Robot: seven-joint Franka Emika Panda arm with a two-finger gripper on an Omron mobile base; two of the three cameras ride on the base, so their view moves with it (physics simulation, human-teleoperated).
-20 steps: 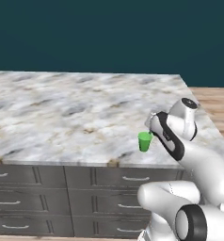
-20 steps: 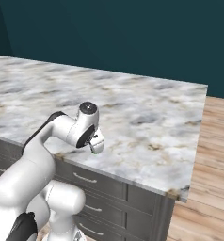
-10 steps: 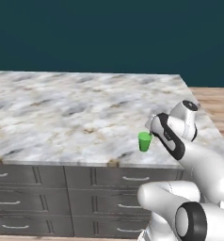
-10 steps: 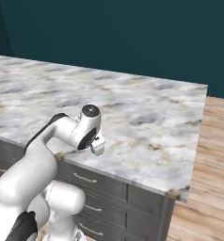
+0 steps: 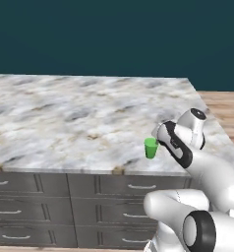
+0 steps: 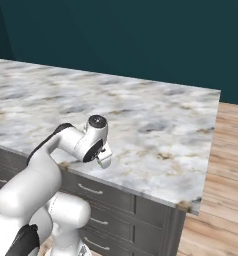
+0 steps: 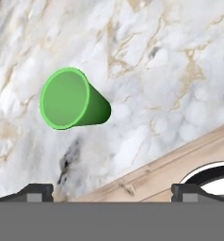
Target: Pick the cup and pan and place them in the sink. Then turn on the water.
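Observation:
The cup [image 5: 151, 147] is a small bright green tumbler standing upright on the marble counter near its front edge. In the hand view the cup [image 7: 71, 99] sits upper left, its open mouth facing the camera. My gripper [image 7: 111, 192] hovers just above and to the right of it, open, with its fingertips [image 7: 36, 190] spread wide and nothing between them. In the left base view the gripper [image 5: 158, 139] is right beside the cup's rim. The right base view shows the gripper [image 6: 105, 159] over the counter's front edge. The pan, the sink and the water are out of view.
The marble counter [image 5: 65, 118] stretches far to the left and back. Its right end [image 6: 211, 150] drops to a wooden floor [image 6: 226, 200]. Grey drawers [image 5: 50, 192] with handles run under the front edge.
The hand has crept a little lower and closer to the cup. The cup has stayed in place and the jaws have stayed open.

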